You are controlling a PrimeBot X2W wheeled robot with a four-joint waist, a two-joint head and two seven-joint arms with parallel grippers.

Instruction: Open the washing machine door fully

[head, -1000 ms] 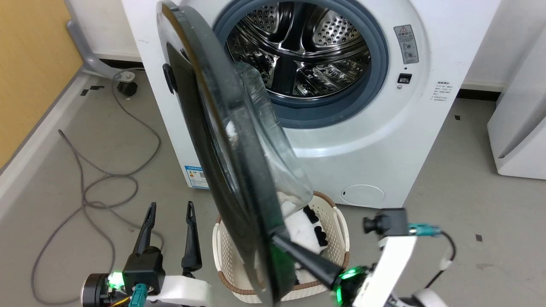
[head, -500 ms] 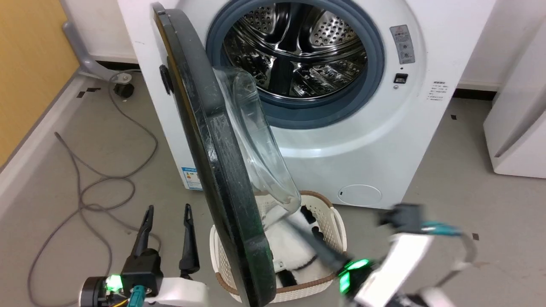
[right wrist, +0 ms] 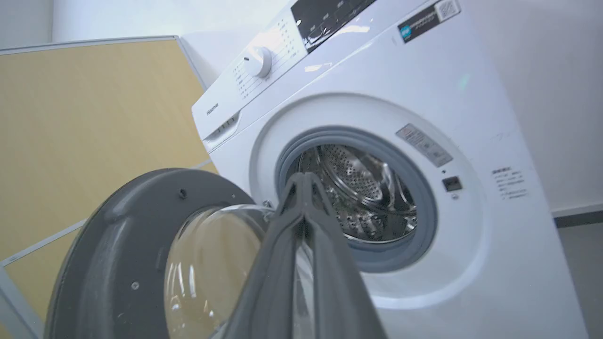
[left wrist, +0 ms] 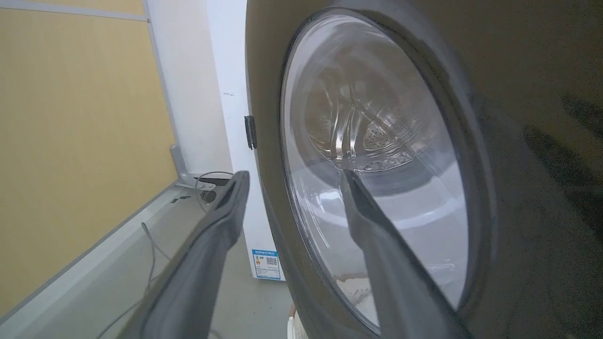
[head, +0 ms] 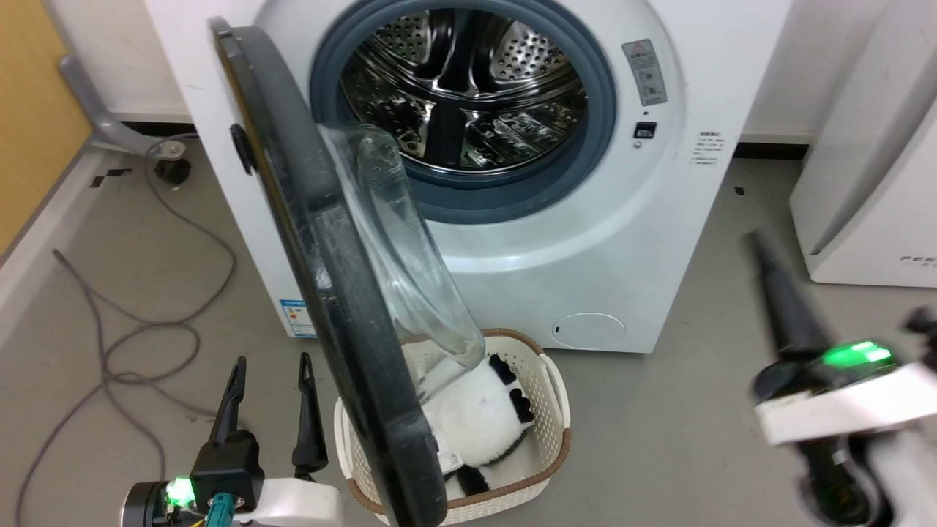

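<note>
The washing machine door [head: 300, 219] juts out from the left side of the washing machine [head: 629, 241], above a basket [head: 553, 395] on the floor in front (a soft toy [head: 476, 417] lies in it). Cables [head: 110, 377] lie left, an appliance [head: 856, 183] right.

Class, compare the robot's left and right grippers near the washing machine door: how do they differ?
The left gripper is open, fingers apart; the right gripper is shut, fingers together on nothing. The left gripper faces the glossy outer side of the door; the right gripper faces its inner side with the bulging glass. Both have long dark fingers and seem clear of the door.
</note>
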